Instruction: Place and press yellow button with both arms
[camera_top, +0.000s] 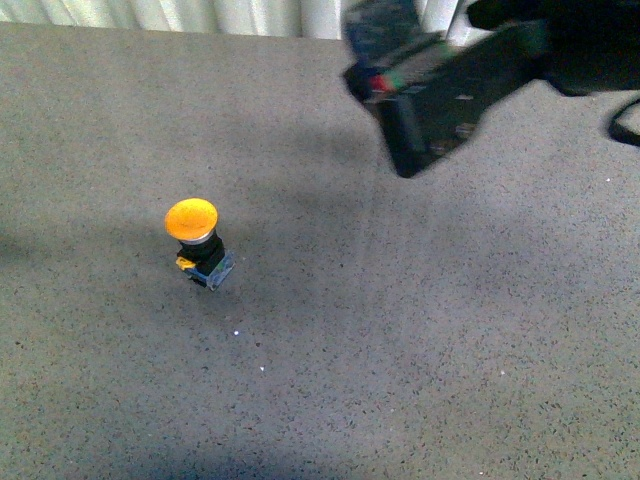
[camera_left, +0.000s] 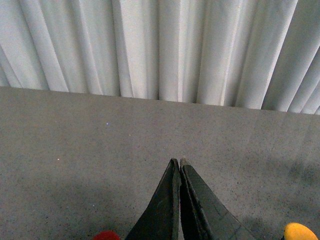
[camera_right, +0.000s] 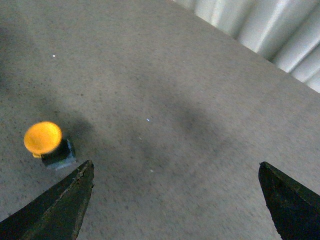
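Front view shows one yellow button (camera_top: 197, 245) standing on the grey speckled surface (camera_top: 400, 350), in the left half of the picture, with its domed orange-yellow cap on top, the black body under it and the small bluish-clear and yellow base touching the surface. Nothing touches the button. One arm is seen in this view, the right arm (camera_top: 450, 90). It is dark and blurred, it has small red and green marks, and it hangs in the upper right, well apart from the button. A white pleated curtain (camera_left: 160, 50) closes the far edge of the surface. Right wrist view shows the right pincer (camera_right: 175, 164) spread wide. Its two dark fingers (camera_right: 70, 200) are far from each other, with only bare surface between them, and they hold nothing. The same single button appears there just beside one of the fingers, not touching it, and its shadow lies on the surface next to it. Left wrist view shows the left pincer (camera_left: 178, 162) closed, its two fingers pressed together along their length with nothing between them, above bare surface and pointing to the curtain. At the lower edge of this view there are one small red shape (camera_left: 105, 235) and one rounded yellow-orange shape (camera_left: 300, 232). Both are cut off by the picture edge, and I cannot tell what they are.
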